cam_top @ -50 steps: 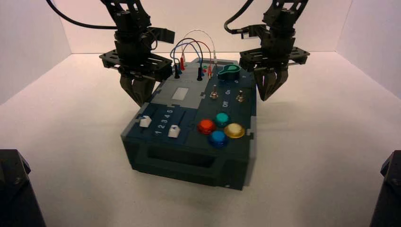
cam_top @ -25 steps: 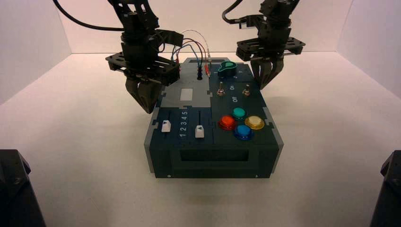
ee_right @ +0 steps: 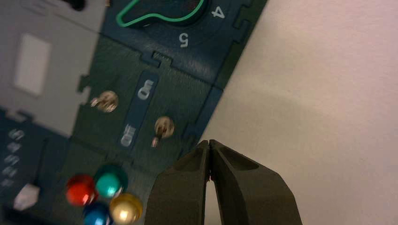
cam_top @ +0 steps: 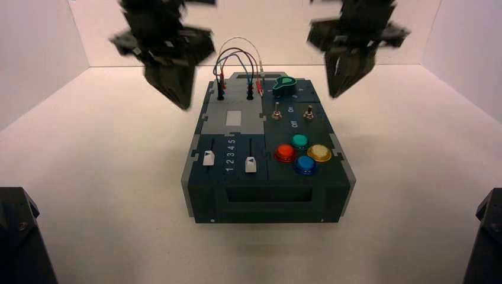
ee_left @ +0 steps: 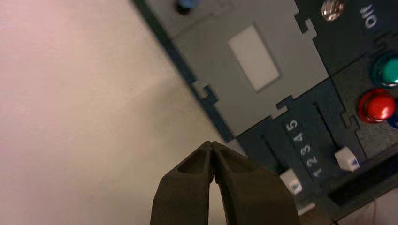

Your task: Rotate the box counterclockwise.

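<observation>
The box [cam_top: 237, 127] stands in the middle of the white floor, its long axis running away from me and its buttons' end nearest. It is dark teal with a grey panel [ee_left: 248, 70], two sliders, four coloured buttons [cam_top: 299, 154], two toggle switches, a green knob [cam_top: 285, 86] and looped wires [cam_top: 238, 56] at the far end. My left gripper [cam_top: 180, 100] hangs shut above the floor off the box's far left side, touching nothing. My right gripper [cam_top: 337, 89] hangs shut off the far right side, also clear of the box.
White walls close the floor at the back and on both sides. Two dark blocks [cam_top: 18, 236] [cam_top: 485, 236] sit at the near left and near right corners. Bare floor lies on both sides of the box.
Between one second and half a second ago the box turned counterclockwise and squared up. Since then it has stayed put, and both grippers have lifted up and away from its sides.
</observation>
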